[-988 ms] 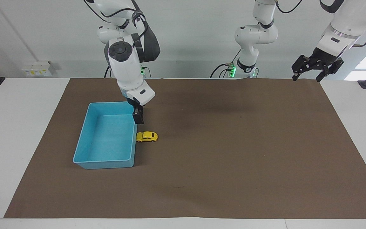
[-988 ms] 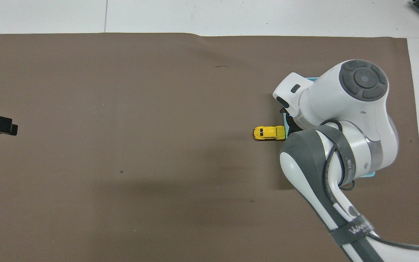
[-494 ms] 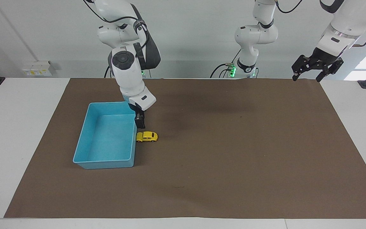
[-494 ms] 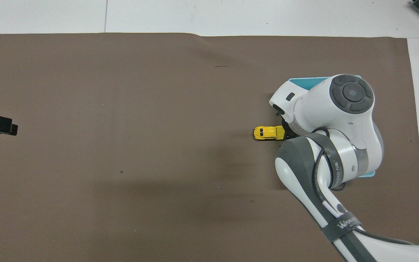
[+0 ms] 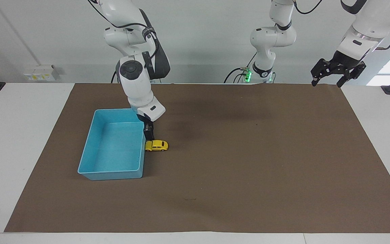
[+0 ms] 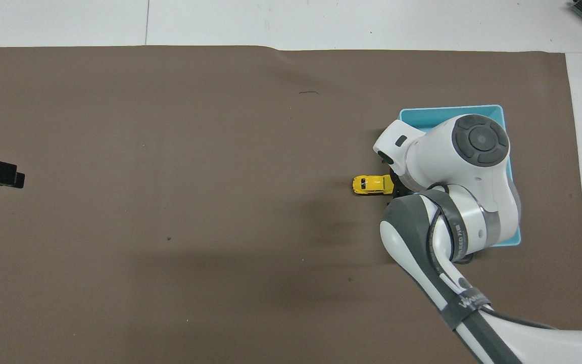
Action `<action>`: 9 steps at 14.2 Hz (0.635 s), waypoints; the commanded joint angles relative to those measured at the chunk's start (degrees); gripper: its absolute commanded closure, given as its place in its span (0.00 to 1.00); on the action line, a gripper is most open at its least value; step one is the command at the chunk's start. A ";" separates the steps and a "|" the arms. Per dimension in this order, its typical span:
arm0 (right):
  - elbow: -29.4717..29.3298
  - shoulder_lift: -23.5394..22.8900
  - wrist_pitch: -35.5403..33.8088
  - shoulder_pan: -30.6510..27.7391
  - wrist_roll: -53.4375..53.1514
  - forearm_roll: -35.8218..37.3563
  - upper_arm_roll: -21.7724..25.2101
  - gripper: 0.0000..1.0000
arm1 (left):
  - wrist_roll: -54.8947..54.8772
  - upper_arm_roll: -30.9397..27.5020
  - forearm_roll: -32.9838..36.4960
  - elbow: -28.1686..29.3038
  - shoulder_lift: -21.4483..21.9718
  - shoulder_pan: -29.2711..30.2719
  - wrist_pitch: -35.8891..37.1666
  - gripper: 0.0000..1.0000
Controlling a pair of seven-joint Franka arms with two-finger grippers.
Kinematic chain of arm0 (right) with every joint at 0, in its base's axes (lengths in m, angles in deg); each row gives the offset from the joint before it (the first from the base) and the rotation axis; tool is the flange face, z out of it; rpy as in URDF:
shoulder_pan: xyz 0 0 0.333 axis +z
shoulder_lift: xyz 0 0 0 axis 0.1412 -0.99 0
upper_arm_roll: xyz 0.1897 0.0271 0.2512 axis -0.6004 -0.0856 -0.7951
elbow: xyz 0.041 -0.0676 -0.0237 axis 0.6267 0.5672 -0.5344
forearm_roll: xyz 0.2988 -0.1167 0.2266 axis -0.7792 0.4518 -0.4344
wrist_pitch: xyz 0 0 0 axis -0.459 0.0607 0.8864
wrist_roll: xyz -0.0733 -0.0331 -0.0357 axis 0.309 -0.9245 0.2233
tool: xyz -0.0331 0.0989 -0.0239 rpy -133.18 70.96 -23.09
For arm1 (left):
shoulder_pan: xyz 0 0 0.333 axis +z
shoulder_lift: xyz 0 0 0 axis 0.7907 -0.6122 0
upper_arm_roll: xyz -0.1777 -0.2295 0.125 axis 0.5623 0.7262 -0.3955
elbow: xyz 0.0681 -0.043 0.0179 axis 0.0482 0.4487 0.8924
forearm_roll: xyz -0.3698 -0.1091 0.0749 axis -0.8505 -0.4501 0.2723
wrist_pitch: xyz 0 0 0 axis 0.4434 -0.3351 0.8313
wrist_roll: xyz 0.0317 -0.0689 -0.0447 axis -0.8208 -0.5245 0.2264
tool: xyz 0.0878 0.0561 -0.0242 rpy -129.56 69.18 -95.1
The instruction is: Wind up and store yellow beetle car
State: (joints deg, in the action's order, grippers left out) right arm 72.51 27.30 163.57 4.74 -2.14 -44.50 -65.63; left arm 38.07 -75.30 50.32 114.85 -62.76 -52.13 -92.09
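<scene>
- Facing view: over the last second the right gripper (image 5: 149, 135) has come down beside the blue tray (image 5: 90, 144), and its tips now stand well above the tray-side end of the yellow beetle car (image 5: 156, 145). The car itself has not shifted; it sits on the brown mat (image 5: 249, 162), just beside the tray's wall toward the middle of the table, not in the tray.
- Facing view: the right gripper's jaws are spread and hold nothing. The left gripper (image 5: 337, 73) waits in the air at the left arm's end of the table, jaws apart and empty.
- Overhead view: the right arm's wrist has come down and uncovered more of the tray; its fingers are mostly hidden under it, above the car's end.
- Risk, as a judgement: the tips are coming down off the car's middle and close to the tray wall, so closing could pinch only one end and squirt the car away, or a finger could catch the wall and drag the tray.
</scene>
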 commanded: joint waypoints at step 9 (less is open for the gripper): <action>1.81 -6.05 9.73 0.06 0.99 0.59 -0.36 0.00 | -0.04 0.13 0.04 0.67 1.07 0.32 0.75 0.00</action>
State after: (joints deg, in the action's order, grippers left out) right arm 73.65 20.95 172.32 5.14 -2.13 -44.49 -65.66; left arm 38.07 -75.30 50.32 114.85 -62.76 -52.13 -92.09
